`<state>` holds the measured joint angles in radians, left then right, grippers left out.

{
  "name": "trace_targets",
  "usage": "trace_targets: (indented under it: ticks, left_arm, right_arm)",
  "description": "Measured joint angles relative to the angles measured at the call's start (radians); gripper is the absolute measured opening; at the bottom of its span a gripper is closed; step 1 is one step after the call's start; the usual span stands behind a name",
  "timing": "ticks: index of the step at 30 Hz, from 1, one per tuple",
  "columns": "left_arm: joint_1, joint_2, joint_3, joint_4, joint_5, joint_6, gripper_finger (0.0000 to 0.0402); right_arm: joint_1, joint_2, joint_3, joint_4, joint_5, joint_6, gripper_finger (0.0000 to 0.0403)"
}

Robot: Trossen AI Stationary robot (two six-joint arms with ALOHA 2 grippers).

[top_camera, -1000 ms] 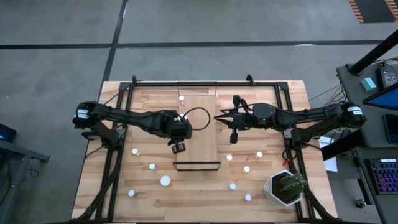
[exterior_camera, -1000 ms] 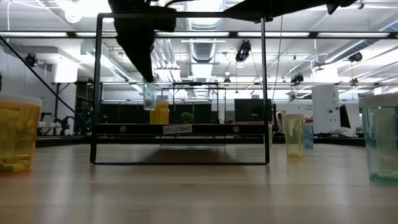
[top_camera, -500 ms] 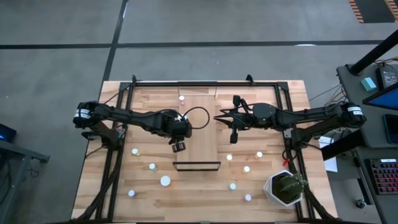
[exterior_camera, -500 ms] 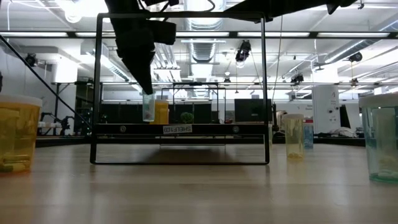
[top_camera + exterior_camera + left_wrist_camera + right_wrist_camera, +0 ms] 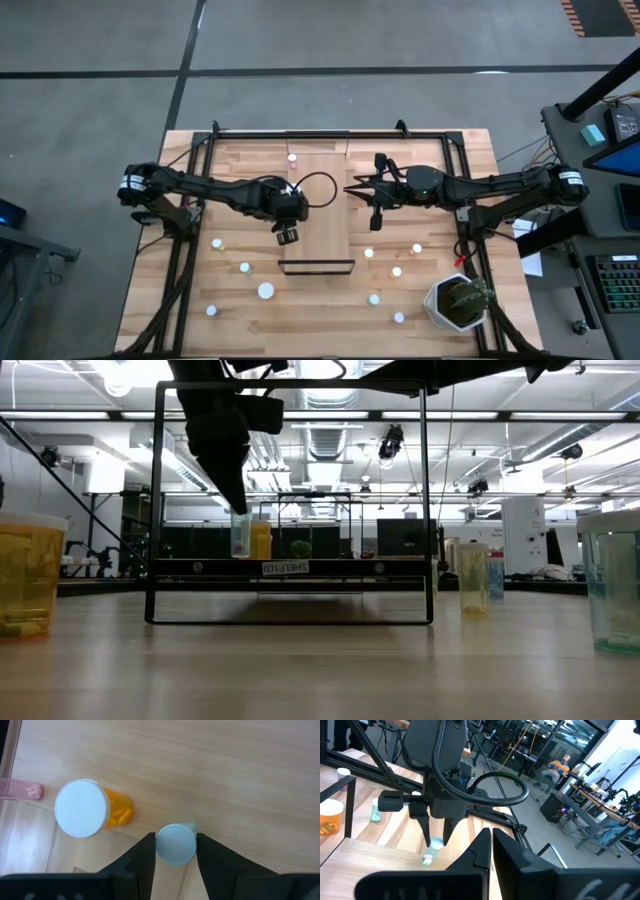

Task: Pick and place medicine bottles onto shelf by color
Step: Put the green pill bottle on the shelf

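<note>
My left gripper [image 5: 175,854] pinches a small pale bottle [image 5: 175,844] by its cap, upright over the shelf [image 5: 325,215] beside an orange bottle [image 5: 82,810], to sort it by color.

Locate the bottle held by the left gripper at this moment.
In the high view, the greenish bottle sits in the left gripper above the shelf's left edge; the left wrist view shows an orange bottle standing close beside it.

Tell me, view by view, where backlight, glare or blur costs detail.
Low view: bright ceiling lights backlight the left arm into a silhouette; the near orange bottle at the edge looks soft. Left wrist view: evenly lit, and the white-capped bottle between the fingers is clear.
</note>
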<state>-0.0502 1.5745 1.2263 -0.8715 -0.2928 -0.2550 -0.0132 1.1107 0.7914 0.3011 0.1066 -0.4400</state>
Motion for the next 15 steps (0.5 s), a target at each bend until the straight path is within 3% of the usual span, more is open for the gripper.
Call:
trace_targets:
  ticks: [15]
  left_arm:
    - [-0.002,-0.002,-0.049,0.050,0.042,-0.020,0.0118]
  right_arm:
    - [0.000,0.000,0.000,-0.001,0.000,0.001,0.0009]
